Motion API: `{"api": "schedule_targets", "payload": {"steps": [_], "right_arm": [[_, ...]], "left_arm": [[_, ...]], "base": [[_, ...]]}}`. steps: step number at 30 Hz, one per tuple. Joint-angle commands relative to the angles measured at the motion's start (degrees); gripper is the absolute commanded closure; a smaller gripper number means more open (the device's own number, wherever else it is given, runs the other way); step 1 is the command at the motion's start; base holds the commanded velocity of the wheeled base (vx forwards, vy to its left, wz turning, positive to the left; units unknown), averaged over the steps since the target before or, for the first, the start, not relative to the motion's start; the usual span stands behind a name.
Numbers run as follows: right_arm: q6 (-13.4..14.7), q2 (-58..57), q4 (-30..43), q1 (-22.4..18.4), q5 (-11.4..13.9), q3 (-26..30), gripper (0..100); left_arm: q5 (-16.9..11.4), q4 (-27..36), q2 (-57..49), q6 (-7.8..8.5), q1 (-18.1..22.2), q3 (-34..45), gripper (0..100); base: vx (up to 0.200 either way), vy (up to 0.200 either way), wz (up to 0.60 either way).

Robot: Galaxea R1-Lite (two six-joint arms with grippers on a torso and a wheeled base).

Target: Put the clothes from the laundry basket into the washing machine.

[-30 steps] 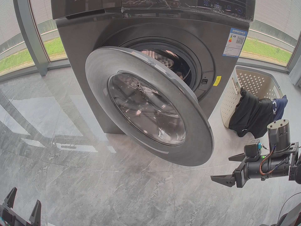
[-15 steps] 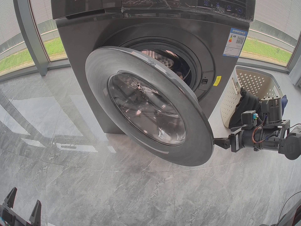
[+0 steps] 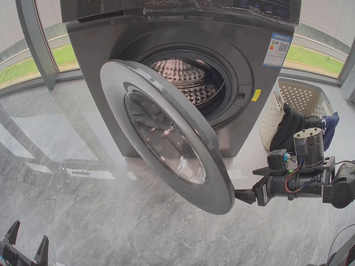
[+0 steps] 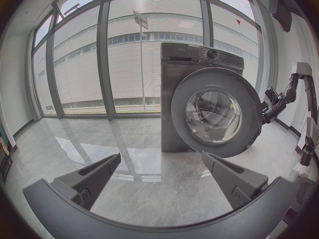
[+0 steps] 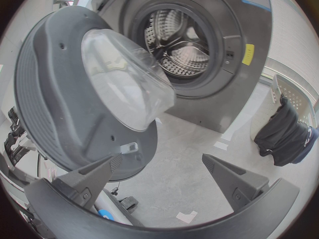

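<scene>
right gripper, jaws spread and empty, at the round grey washer door, likely opening it; next: grasp black clothes in white perforated basket.

Bright daylight thru windows; glare on floor; fisheye warp w/ dark corners.

There was one grey front-loading washing machine, one cream perforated plastic laundry basket and two dark cloth garments.
</scene>
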Motion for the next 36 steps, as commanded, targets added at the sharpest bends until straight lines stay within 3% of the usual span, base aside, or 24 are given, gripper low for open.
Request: {"api": "schedule_targets", "payload": {"steps": [1, 5, 10, 13, 21, 31, 36], "right_arm": [[0.45, -1.64, -0.18, 0.64, -0.16, -0.41, 0], [1.85, 1.88, -0.18, -3.4, -0.95, -4.8, 0], [3.7, 10.32, -2.11, -8.33, -4.38, -13.51, 0], [4.49, 13.83, -3.35, -8.41, -4.99, -16.32, 0], [5.02, 19.11, -6.16, -4.28, -4.99, -19.04, 0], [6.07, 17.96, -6.16, 2.31, -4.73, -17.99, 0], [6.78, 17.7, -6.25, 2.13, -5.08, -18.52, 0]], "left_arm": [[-0.08, 0.02, -0.92, -0.01, 0.01, 0.92, 0], [0.0, 0.02, -0.92, -0.01, 0.01, 0.92, 0], [0.0, 0.02, -0.92, -0.01, 0.01, 0.92, 0], [0.0, 0.02, -0.92, -0.01, 0.01, 0.92, 0], [-0.08, 0.02, -0.92, -0.01, 0.01, 0.92, 0], [0.0, -0.07, -0.92, -0.01, 0.01, 0.92, 0], [0.0, 0.02, -0.92, -0.01, 0.01, 0.92, 0]], "base": [[0.0, 0.0, 0.0], [0.0, 0.0, 0.0], [0.0, 0.0, 0.0], [0.0, 0.0, 0.0], [0.0, 0.0, 0.0], [0.0, 0.0, 0.0], [0.0, 0.0, 0.0]]}}
